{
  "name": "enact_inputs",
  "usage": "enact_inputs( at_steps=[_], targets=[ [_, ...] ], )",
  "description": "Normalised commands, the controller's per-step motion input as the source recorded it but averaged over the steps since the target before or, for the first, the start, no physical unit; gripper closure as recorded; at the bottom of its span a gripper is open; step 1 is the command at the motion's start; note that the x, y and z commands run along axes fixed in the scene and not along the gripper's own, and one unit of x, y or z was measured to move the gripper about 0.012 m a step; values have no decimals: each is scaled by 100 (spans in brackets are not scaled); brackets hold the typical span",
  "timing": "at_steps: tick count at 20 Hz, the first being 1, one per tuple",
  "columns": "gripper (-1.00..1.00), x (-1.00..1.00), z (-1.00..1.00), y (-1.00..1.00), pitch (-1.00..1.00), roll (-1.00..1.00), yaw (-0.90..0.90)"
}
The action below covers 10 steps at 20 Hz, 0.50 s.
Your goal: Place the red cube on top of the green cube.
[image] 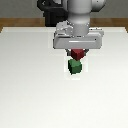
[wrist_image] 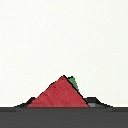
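Note:
The small dark red cube (image: 77,53) is held between the fingers of my gripper (image: 77,54), lifted off the white table (image: 30,80). The slightly larger dark green cube (image: 74,66) sits on the table just below it, a little toward the exterior view's left. A small gap separates the two cubes. In the wrist view the red cube (wrist_image: 57,95) fills the space between the fingertips, and a sliver of the green cube (wrist_image: 73,82) shows behind its edge.
The robot's base and dark mount (image: 52,15) stand at the far edge of the table, behind the cubes. A wooden floor strip (image: 15,22) shows beyond the table.

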Motion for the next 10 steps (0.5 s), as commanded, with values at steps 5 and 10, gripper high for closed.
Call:
enact_inputs(
  at_steps=[5, 10],
  targets=[
    [-100, 0, -40, 0, 0, 0, 0],
    [-100, 0, 0, 0, 0, 0, 0]
  ],
)
